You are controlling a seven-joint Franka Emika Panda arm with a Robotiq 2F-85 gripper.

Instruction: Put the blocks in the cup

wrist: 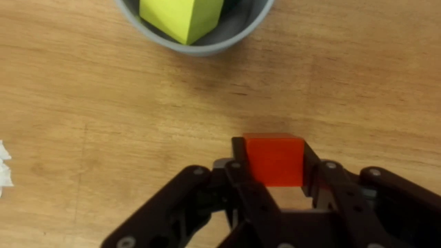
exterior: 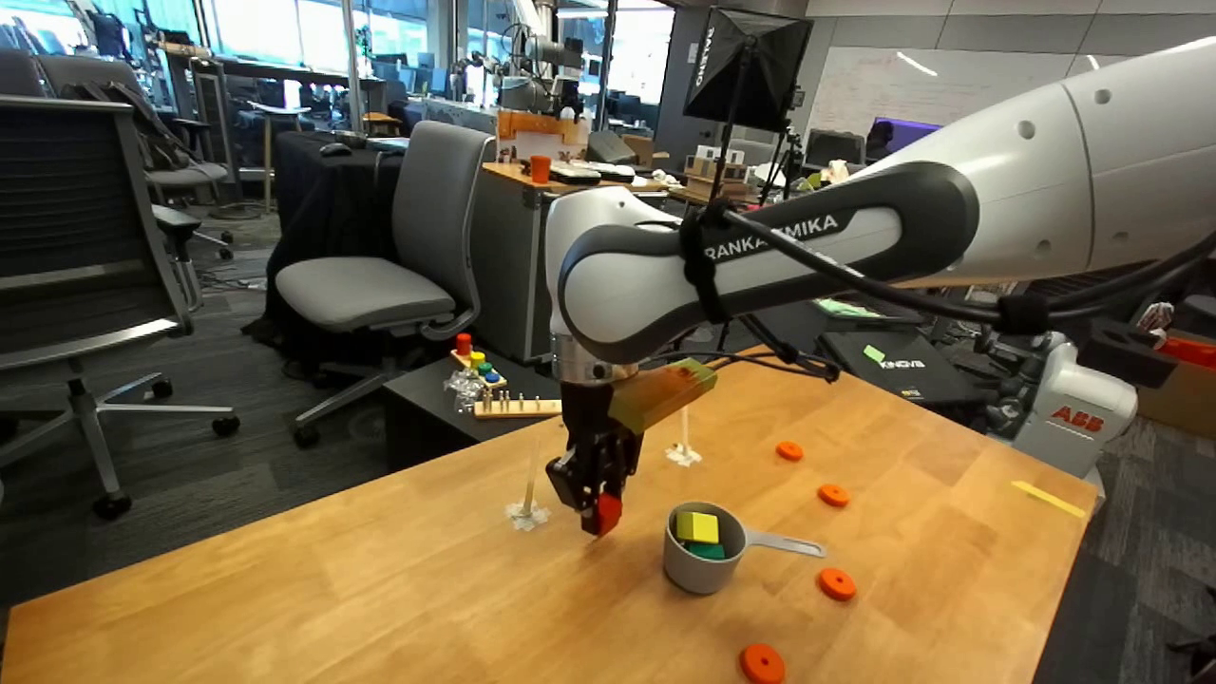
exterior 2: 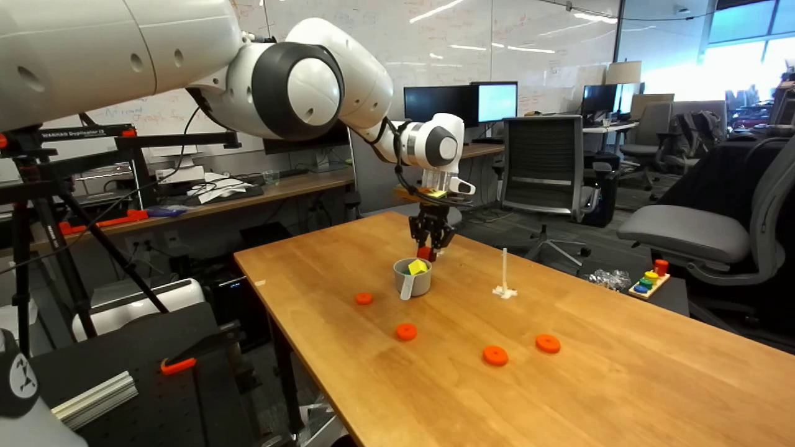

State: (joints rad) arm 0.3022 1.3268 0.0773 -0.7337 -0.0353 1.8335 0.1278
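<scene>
Place: a robotics lab with office furnishings
Working robot: white Franka arm [exterior: 931,204], reaching over a wooden tabletop [exterior: 380,579]
Other makers' names: ABB robot [exterior: 1078,404] and KINOVA case [exterior: 921,380], past the tabletop's far right edge in an exterior view
Lettering: black frame [exterior 2: 68,133] reading WANHAO Duplicator
Lighting: black softbox [exterior: 779,76] raised high at the far side
Writing: faint marks across a whiteboard [exterior 2: 559,68]
Computing: monitors [exterior 2: 438,104] on a far desk [exterior 2: 483,150]
Seating: grey wheeled chairs [exterior: 442,199]
Underfoot: dark carpet tiles [exterior: 228,370]

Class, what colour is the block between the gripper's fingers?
Red, slightly orange; the block shows best in the wrist view.
</scene>
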